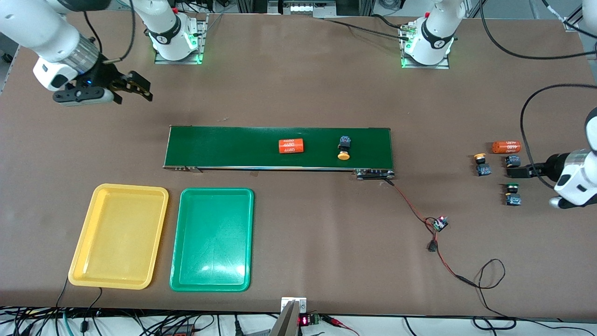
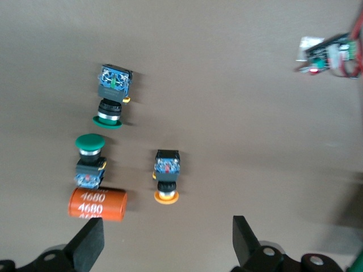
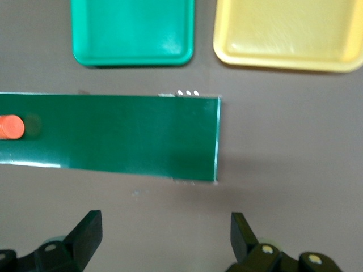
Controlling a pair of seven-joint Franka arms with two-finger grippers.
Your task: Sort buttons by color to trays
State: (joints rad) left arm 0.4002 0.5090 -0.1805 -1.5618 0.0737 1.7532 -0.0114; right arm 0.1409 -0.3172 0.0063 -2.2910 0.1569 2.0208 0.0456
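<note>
Four buttons show from the front camera: one yellow button [image 1: 344, 148] lies on the belt [image 1: 224, 147] near an orange cylinder [image 1: 291, 146], and three sit on the bare table toward my left arm's end, a second yellow button [image 1: 481, 164], a green button [image 1: 512, 161] and another green button [image 1: 512, 194] nearest the camera, with a second cylinder [image 1: 506, 147] just beside the group. My left gripper [image 1: 515, 172] hangs well above that group, between the two green ones, holding nothing. My right gripper [image 1: 135, 88] waits up in the air over bare table past the belt's end at my right arm's side, fingers spread and empty. The yellow tray [image 1: 88, 235] and the green tray [image 1: 179, 252] lie side by side, nearer the camera than the belt, both with nothing in them. From my left wrist, my two fingers [image 2: 91, 243] stand wide apart with only table between the tips; the second yellow button [image 2: 167, 175] lies just ahead of that gap, the green button [image 2: 89, 161] touches the second cylinder [image 2: 97, 204] just ahead of one finger, and the other green button [image 2: 113, 95] lies a little further out, none of them touched. From my right wrist, my fingers [image 3: 89, 235] are also wide apart over bare table, the belt's end [image 3: 142, 136] ahead of them, the first cylinder [image 3: 11, 127] at the frame's edge, and the green tray [image 3: 133, 59] and yellow tray [image 3: 289, 62] further on.
</note>
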